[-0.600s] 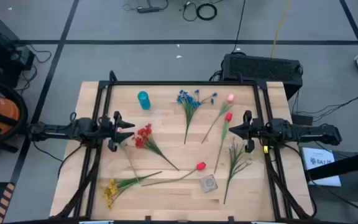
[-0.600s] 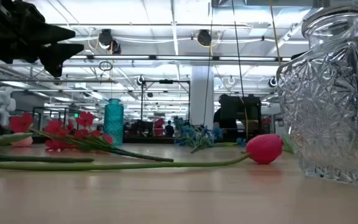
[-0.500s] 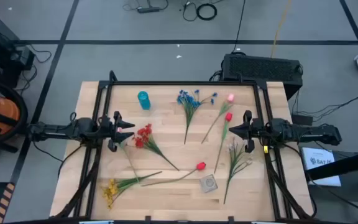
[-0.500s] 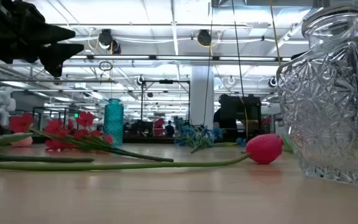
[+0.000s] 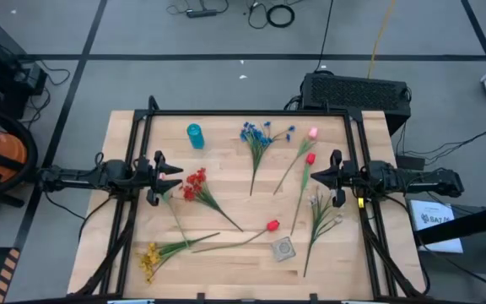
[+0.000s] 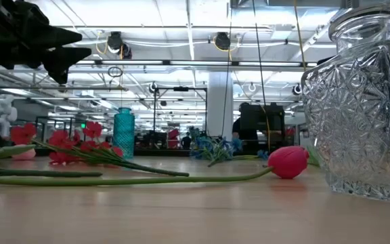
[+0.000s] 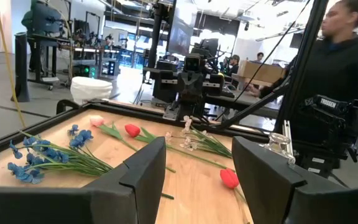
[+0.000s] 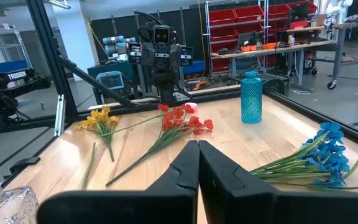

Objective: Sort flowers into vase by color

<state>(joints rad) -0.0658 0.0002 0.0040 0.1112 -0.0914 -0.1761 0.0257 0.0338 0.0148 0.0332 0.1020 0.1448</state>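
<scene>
Flowers lie loose across your table [image 5: 226, 262]: yellow sprigs [image 5: 150, 256], a red cluster [image 5: 194, 184], blue sprays [image 5: 257, 135], tulips [image 5: 310, 158]. Your left pincer [image 5: 173, 177] hangs spread and empty beside the red cluster; your right pincer [image 5: 318, 176] sits closed, empty. A teal cup [image 5: 194, 135] stands far back.

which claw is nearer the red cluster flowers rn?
Left. The left claw hovers open right beside the red cluster flowers, at their left edge. The right claw, shut, sits across the table, past the tulips.
</scene>
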